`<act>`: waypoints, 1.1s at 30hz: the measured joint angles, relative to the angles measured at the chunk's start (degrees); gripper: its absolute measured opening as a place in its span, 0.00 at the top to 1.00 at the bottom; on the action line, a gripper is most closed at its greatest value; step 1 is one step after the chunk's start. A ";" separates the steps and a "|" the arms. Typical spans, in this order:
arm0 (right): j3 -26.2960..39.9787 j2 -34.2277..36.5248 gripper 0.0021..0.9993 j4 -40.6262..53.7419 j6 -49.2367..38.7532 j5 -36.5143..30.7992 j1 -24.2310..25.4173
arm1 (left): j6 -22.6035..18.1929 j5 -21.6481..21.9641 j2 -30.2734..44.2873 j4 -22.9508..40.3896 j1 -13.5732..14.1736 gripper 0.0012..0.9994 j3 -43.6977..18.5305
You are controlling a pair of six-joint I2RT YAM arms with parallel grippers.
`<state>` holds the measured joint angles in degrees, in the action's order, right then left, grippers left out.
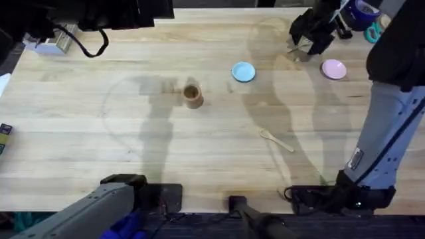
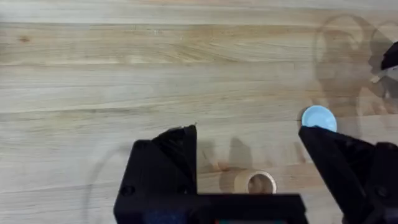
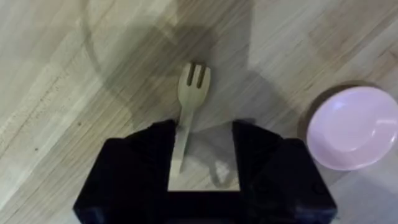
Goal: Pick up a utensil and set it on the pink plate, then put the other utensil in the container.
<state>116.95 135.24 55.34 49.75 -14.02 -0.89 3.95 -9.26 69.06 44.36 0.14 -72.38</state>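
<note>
Right tool (image 3: 202, 165) up by the worktop's far right corner w/ the small pale wooden fork (image 3: 188, 106) not yet pinched, its slim handle between the closing fingers, tines out, just beside the round pale-pink plate (image 3: 353, 127) — light, stiff, thin, prob. pivots easily so mid-handle grip's safest.

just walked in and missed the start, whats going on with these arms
The right arm has reached to the far right of the table, and its pincer is around the handle of the wooden fork, beside the pink plate, which is bare. The fork is not yet clamped or lifted. The left pincer is open above the table near the wooden cup, holding nothing. The wooden spoon lies on the table, not yet in the cup. A blue plate sits unused.
</note>
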 joint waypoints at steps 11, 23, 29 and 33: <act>0.01 0.00 0.84 -0.01 0.16 -0.35 0.25 | 0.00 0.00 0.00 0.00 0.00 0.01 0.00; 0.22 0.00 0.97 0.24 -1.55 -0.79 0.33 | 0.00 0.00 0.00 0.00 0.00 0.01 0.00; 1.87 -0.02 0.97 4.15 -5.53 0.05 0.31 | 0.02 0.00 0.00 0.00 0.00 0.01 0.00; 5.55 -0.12 0.97 6.86 -10.29 0.14 0.28 | 0.00 0.00 0.00 0.00 0.00 0.01 0.00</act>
<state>122.51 135.12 62.20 39.46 -13.88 -0.61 3.95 -9.26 69.06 44.36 0.14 -72.38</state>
